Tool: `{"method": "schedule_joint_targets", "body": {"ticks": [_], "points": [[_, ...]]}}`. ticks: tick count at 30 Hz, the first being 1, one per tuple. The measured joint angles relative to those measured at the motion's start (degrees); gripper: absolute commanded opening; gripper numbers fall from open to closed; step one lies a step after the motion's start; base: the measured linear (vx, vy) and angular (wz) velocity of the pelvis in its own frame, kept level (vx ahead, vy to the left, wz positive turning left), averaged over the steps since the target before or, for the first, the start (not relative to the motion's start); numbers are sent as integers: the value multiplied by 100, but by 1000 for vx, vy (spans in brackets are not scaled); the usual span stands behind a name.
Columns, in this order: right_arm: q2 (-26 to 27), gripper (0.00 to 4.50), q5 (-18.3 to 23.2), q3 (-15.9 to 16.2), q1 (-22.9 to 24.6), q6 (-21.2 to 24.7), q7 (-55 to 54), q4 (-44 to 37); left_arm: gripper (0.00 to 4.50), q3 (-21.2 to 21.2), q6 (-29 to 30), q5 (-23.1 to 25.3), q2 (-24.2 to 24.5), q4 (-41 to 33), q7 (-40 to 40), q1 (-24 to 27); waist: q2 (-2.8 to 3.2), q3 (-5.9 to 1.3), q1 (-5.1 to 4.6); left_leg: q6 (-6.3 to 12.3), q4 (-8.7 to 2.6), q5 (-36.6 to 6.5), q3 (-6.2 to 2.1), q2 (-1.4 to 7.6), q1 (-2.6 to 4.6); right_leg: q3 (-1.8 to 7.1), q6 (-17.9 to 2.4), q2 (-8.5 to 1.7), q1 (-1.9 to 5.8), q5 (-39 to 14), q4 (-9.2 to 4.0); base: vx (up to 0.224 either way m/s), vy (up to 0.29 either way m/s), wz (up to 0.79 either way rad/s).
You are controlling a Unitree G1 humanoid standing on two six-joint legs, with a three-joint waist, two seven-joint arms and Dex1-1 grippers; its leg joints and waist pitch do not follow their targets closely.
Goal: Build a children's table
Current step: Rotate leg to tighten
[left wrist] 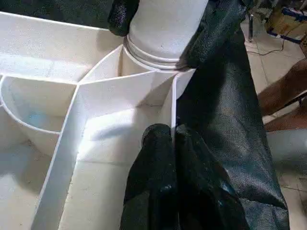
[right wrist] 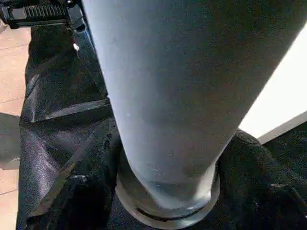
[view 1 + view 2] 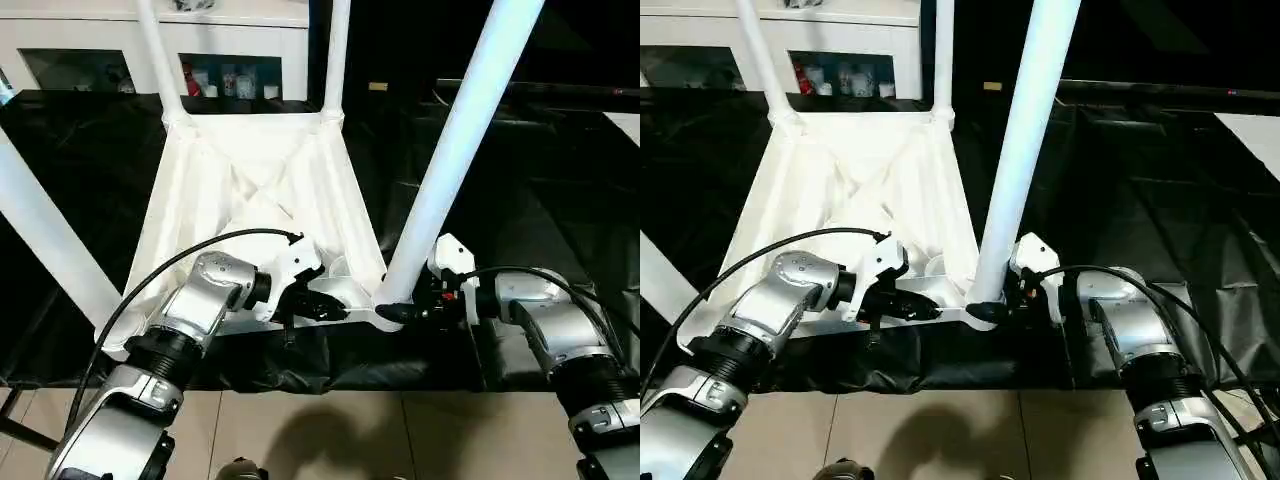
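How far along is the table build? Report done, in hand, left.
Done: the table top lies upside down on the black cloth, with all four legs standing in its corner sockets.
In hand: the right claw is closed round the base of the near right leg; the left claw pinches the top's near rim.
Left: whether that leg is fully seated can't be told; then turning the table upright.

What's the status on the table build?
Left gripper shut on tabletop rim. Right gripper clamped on near-right leg at its socket. Tabletop upside down, four legs up. Nothing in the way.
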Motion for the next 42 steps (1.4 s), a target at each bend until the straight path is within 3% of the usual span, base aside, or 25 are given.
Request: {"method": "schedule_joint_targets", "body": {"ticks": [9,17,20,26,28,32,37,42], "points": [[152,259,6,-116,192,-222,-324,-40,0,13,-14,5,-40,-33,218,49,-1,0,-9,0,3,1,0,0,6,1,1,0,3,0,2,0,0,0],[929,258,26,-730,117,-395,-2183,556,0,222,48,276,-549,8,1539,49,-15,6,-199,-2,12,3,1,-2,14,8,19,0,4,-9,3,0,0,0],[1247,258,8,-927,-111,-395,-2966,893,0,300,51,412,-825,225,2082,-71,-9,2,-246,-3,6,3,1,-1,19,6,15,1,1,-6,8,0,0,0],[1471,258,-69,-1066,-304,-513,-3719,1175,0,325,56,517,-1114,342,2686,-148,-4,-1,-240,-4,-14,1,1,-3,15,3,4,1,-2,-1,2,0,0,0],[1507,313,-98,-1101,-333,-571,-3776,1244,0,326,56,535,-1133,342,2751,-149,-4,-1,-244,-3,-12,1,2,-3,14,4,4,1,-3,0,1,0,0,0],[1540,352,-94,-1131,-360,-598,-3773,1280,0,307,31,554,-1160,342,2739,-148,-3,-1,-212,-3,-11,1,2,-4,12,4,3,1,-3,0,0,0,0,0],[1326,382,-89,-988,-319,-612,-3166,1187,0,246,-5,506,-1040,235,2303,-102,1,-2,-158,-3,-20,0,2,-4,8,2,4,1,-7,-3,-2,0,0,0],[901,382,81,-757,-109,-499,-1979,736,0,181,-94,322,-684,74,1590,10,10,0,-92,-2,-12,1,1,-3,6,1,4,0,-6,-3,1,0,0,0]]}}
